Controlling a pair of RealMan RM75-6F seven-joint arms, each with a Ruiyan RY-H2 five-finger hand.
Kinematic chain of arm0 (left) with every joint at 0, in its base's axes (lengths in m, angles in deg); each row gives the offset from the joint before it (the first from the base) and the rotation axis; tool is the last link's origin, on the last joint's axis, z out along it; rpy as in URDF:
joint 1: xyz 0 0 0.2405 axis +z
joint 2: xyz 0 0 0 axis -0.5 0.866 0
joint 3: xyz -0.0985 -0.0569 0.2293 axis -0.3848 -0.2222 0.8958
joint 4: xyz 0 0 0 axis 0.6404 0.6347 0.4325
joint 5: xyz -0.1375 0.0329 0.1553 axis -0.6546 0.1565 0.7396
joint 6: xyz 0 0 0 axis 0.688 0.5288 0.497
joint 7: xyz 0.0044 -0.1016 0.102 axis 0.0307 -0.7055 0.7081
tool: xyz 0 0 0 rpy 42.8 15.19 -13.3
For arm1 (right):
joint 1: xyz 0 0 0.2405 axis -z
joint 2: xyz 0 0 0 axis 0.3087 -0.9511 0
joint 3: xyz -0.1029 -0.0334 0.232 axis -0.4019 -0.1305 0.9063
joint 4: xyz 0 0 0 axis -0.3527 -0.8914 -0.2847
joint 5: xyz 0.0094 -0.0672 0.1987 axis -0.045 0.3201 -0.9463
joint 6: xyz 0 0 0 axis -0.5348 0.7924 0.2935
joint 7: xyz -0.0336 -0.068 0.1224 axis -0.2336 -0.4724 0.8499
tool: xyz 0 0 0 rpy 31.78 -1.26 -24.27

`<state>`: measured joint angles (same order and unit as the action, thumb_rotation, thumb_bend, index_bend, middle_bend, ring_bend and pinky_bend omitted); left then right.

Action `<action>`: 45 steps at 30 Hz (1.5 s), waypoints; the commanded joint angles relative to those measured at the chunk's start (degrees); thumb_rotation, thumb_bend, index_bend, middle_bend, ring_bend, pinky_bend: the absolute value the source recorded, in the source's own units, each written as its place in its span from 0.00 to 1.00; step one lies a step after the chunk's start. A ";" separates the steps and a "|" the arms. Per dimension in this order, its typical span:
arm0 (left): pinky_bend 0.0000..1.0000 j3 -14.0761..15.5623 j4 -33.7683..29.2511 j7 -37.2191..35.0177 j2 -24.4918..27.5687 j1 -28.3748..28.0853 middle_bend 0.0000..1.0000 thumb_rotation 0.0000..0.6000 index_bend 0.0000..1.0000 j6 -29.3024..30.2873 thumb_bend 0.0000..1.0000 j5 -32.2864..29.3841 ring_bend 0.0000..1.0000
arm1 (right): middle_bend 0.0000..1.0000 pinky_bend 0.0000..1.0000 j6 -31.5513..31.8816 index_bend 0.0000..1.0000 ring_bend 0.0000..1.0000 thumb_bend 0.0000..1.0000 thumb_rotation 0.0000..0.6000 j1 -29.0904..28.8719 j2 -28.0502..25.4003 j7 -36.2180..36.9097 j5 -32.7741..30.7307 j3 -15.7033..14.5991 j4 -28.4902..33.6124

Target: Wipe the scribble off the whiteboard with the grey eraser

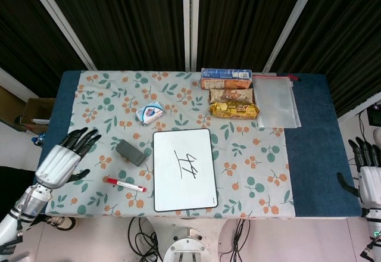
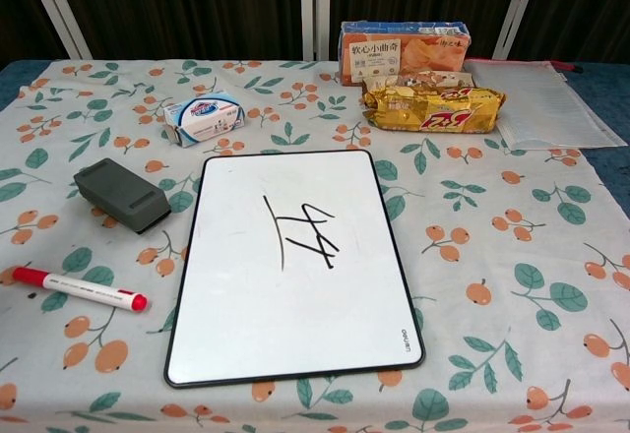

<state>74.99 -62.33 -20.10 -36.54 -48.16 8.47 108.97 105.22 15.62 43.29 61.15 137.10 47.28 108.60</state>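
The grey eraser (image 1: 131, 152) lies on the flowery cloth (image 1: 250, 167), a little to the right of the left hand (image 1: 62, 162), not touching it. That hand holds nothing and its fingers are spread. Past the eraser lies the whiteboard (image 1: 185, 170) with its black scribble (image 1: 186, 164). A red pen (image 1: 125, 184) lies near the eraser. The right hand (image 1: 368, 177) is far off at the table's other edge, fingers straight, holding nothing.

Whiteboard (image 2: 295, 266): white, black frame, black scribble (image 2: 300, 231). Eraser (image 2: 122, 194): dark grey. Marker (image 2: 79, 288): white, red cap. Tablecloth (image 2: 512, 256): pale, orange-fruit-and-green-leaf print.
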 commanded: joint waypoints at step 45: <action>0.17 2.27 11.21 7.75 -13.82 -23.48 0.21 1.00 0.24 -31.33 0.25 -10.97 0.13 | 0.00 0.00 -0.99 0.00 0.00 0.23 1.00 0.19 -0.14 0.85 -1.86 0.90 -0.94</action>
<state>77.16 -51.06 -12.42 -50.44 -71.59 -22.81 98.14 104.23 15.81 43.16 62.01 135.23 48.18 107.65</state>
